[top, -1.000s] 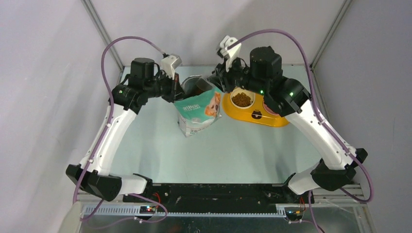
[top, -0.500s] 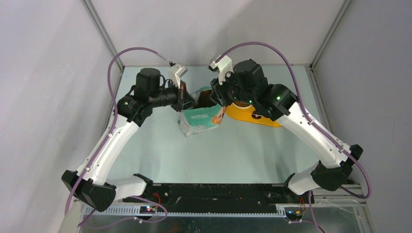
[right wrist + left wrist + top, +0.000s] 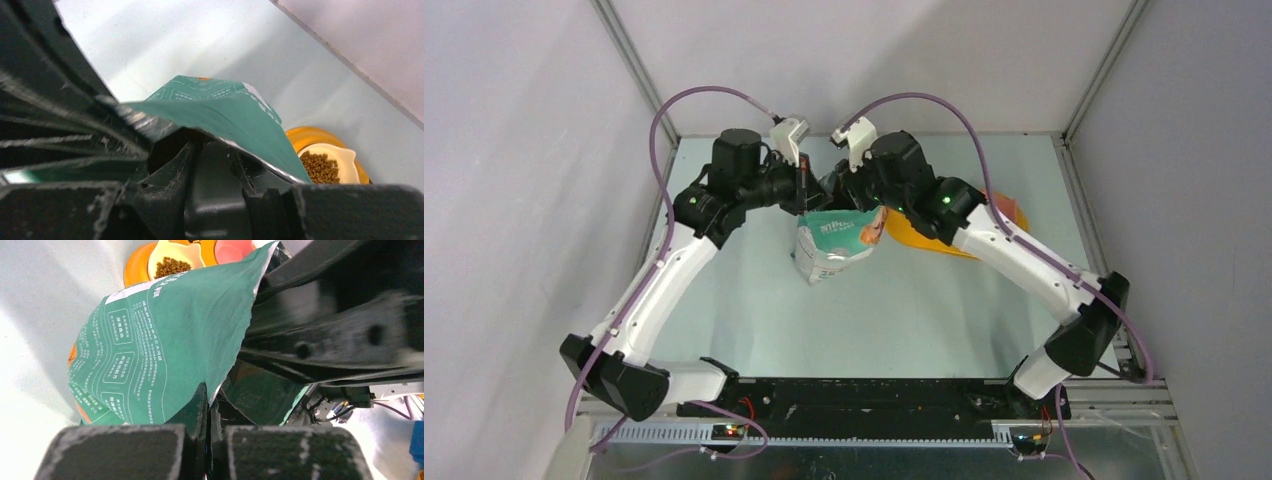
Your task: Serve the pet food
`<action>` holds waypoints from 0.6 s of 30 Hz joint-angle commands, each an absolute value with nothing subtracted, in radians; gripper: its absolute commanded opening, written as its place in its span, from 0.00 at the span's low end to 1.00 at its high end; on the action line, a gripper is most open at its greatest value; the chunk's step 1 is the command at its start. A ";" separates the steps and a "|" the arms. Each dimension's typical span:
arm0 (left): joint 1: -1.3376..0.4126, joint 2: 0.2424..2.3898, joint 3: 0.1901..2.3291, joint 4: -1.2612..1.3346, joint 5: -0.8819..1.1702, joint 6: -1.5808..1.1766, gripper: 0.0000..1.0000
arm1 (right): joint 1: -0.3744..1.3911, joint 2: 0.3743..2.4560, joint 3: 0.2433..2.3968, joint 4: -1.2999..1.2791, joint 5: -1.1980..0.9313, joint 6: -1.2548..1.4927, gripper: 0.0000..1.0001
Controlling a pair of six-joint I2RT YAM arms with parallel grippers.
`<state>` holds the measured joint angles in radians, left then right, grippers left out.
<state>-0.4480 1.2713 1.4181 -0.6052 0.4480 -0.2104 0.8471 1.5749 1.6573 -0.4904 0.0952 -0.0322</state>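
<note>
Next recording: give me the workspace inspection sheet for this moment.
surface: pale green table.
job's things: kibble heaped in one bowl of the orange feeder; teal bag beside it, held at its top edge.
clutter: a blue thing at the left wrist view's edge, not identifiable.
grippers: left gripper has its fingers shut on the bag's edge; right gripper is at the bag's mouth, open or shut unclear.
cables: purple cables arch above both arms.
surroundings: grey walls, metal corner posts.
</note>
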 commanded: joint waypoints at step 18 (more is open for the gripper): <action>-0.388 1.390 1.480 -0.519 0.390 -0.207 0.00 | 0.735 1.825 1.676 -0.733 -0.399 0.100 0.00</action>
